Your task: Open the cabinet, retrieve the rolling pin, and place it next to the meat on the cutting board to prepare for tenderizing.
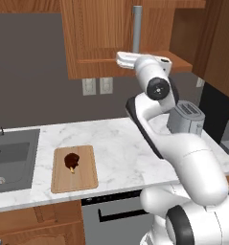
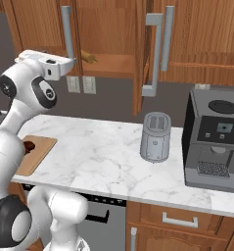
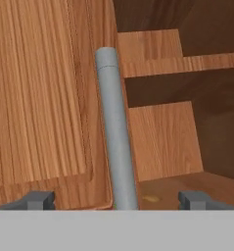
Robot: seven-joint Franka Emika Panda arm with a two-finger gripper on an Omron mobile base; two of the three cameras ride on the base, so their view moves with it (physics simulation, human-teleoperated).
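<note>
One door of the cabinet (image 2: 108,44) hangs open, and our tool (image 3: 116,198) is spread wide around the grey handle (image 3: 117,132). We see the meat (image 1: 71,161) near the middle of the cutting board (image 1: 85,179).

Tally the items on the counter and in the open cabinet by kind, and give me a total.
Appliances: 2 (toaster, coffee machine)
Wooden utensils: 2 (cutting board, rolling pin)
Food: 1 (meat)
Total: 5
</note>
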